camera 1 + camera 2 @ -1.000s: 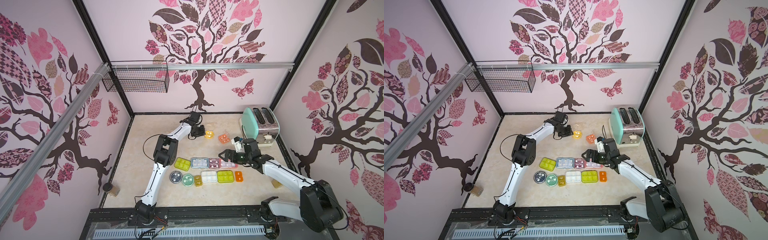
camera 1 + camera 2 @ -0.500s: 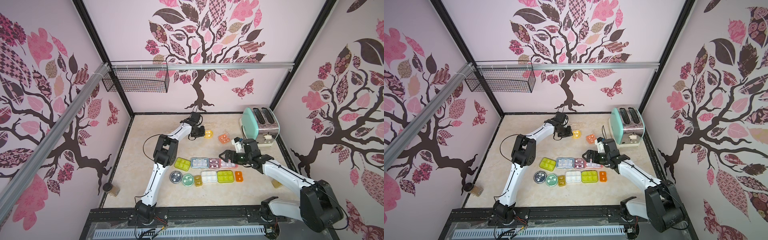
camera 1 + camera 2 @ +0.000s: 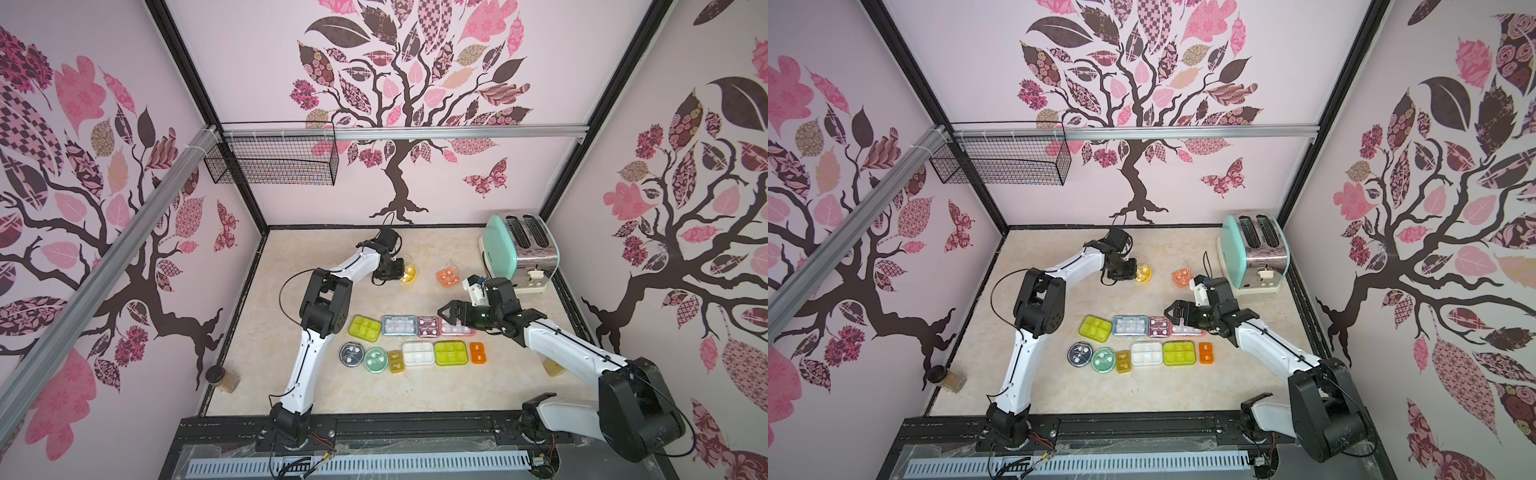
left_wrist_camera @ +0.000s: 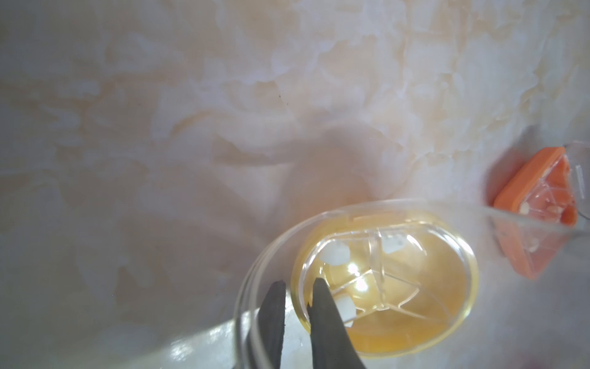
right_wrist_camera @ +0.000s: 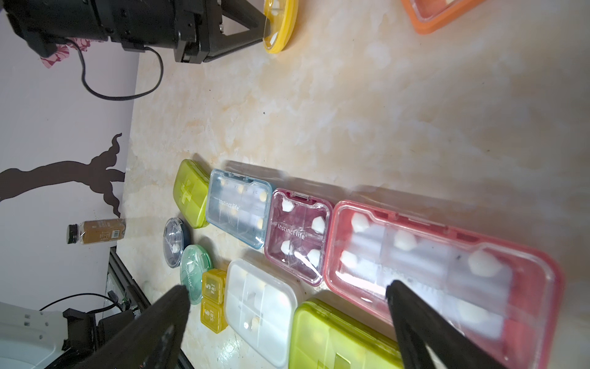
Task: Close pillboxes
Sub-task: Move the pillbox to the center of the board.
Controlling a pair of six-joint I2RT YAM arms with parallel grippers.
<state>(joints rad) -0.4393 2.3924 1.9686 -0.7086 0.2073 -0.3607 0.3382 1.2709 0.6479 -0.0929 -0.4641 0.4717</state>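
At the back, my left gripper (image 3: 400,275) (image 4: 298,289) has its jaws a narrow gap apart, pinching the base's rim of the yellow round pillbox (image 3: 410,274) (image 4: 399,287) (image 5: 281,28), its clear lid raised. White pills lie in it. To its right an orange square pillbox (image 3: 448,277) (image 3: 1182,277) (image 4: 536,204) sits with its clear lid up. Two rows of lidded pillboxes lie mid-table, among them a long pink one (image 3: 457,329) (image 5: 447,271) and a maroon one (image 5: 298,234). My right gripper (image 3: 446,316) (image 5: 285,287) hangs wide open above the pink one, holding nothing.
A mint-green toaster (image 3: 515,249) stands at the back right, close behind my right wrist. A dark-lidded jar (image 3: 222,378) lies by the left wall and another jar (image 3: 552,368) by the right arm. A wire basket (image 3: 270,162) hangs on the back wall.
The left gripper's jaws have narrowed on the yellow round pillbox's base rim. The right arm has stayed where it was, still wide open.
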